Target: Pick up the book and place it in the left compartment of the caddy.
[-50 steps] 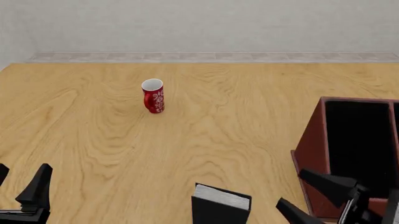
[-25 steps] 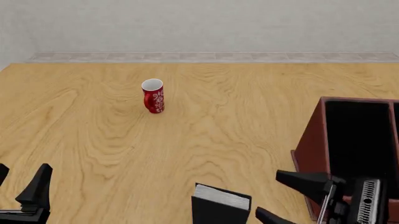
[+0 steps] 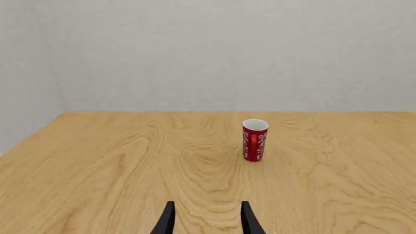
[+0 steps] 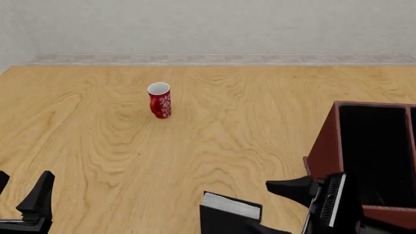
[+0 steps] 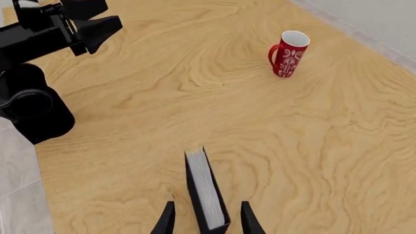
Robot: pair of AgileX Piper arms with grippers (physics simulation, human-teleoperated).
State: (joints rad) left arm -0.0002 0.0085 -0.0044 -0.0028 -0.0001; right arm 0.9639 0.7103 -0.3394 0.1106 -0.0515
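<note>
Since the book (image 5: pixel 206 190) stands upright on the worktop (image 4: pixel 227 131) just beside the caddy (image 4: pixel 323 156), I straddle its top edge with my right hand (image 5: pixel 204 219) spread wide, not yet clenched.

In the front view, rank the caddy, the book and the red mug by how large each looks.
1. caddy, largest though cut off by the frame edge.
2. book, partly cropped at the bottom and nearest the camera, which inflates it.
3. red mug, smallest, but farthest away.
</note>
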